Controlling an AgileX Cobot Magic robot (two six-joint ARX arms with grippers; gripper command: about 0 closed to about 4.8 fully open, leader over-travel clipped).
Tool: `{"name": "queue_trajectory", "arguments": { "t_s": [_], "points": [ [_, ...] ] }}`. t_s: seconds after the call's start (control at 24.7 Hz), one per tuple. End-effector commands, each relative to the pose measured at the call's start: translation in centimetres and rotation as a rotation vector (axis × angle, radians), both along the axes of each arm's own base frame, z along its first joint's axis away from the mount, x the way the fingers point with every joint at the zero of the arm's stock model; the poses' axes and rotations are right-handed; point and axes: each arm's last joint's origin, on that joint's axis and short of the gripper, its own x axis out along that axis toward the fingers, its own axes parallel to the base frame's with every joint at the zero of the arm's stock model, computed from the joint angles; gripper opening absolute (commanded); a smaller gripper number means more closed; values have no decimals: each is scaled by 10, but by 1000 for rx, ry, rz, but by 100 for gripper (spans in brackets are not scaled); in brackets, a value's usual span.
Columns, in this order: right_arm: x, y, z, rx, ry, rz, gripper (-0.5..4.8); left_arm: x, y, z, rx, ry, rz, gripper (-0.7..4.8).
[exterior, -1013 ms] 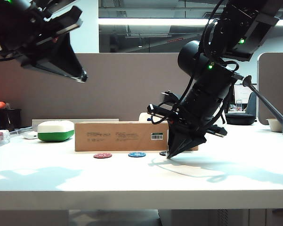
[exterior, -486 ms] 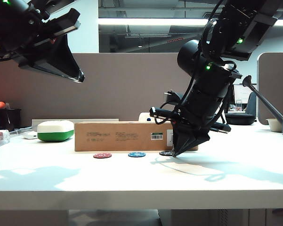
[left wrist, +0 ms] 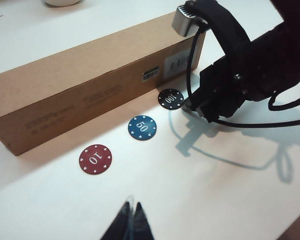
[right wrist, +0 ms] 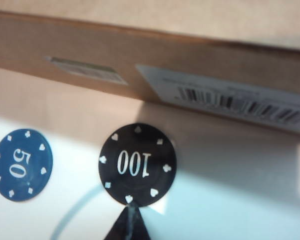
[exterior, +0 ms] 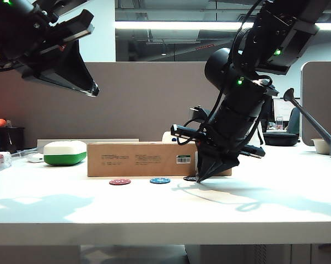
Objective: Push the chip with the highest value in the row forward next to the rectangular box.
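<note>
In the exterior view, the right tool points down at the white worktop right of the frame's centre, its tip touching the near edge of the black chip, which lies just in front of the rectangular box. The red chip and blue chip sit to the left, slightly nearer the camera. The left tool hangs high in the upper left, well above everything. A white-and-green case rests left of the box.

In the left wrist view, the left tool's fingers are pressed together at the bottom edge. The black chip, marked 100, lies close to the box, ahead of the 50 chip and the 10 chip. The right tool touches the black chip's side.

In the right wrist view, the right tool is pinched to a point at the bottom centre, meeting the rim of the 100 chip. The chip lies near the box's face, below a barcode label; a narrow strip of shaded worktop separates them. The 50 chip is at the left edge.
</note>
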Motion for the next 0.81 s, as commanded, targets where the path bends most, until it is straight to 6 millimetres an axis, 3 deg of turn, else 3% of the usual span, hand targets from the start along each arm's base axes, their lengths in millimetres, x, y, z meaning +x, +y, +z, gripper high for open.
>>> {"name": "queue_trajectory", "arguments": {
  "t_s": [0.04,0.81],
  "points": [
    [1,0,0,-1,-18,-17,-9,0,0,2,-13,-12,-2,-5],
    [2,5,1,79,9,-74,-9,0,0,2,-14,-12,-2,-5]
  ]
}}
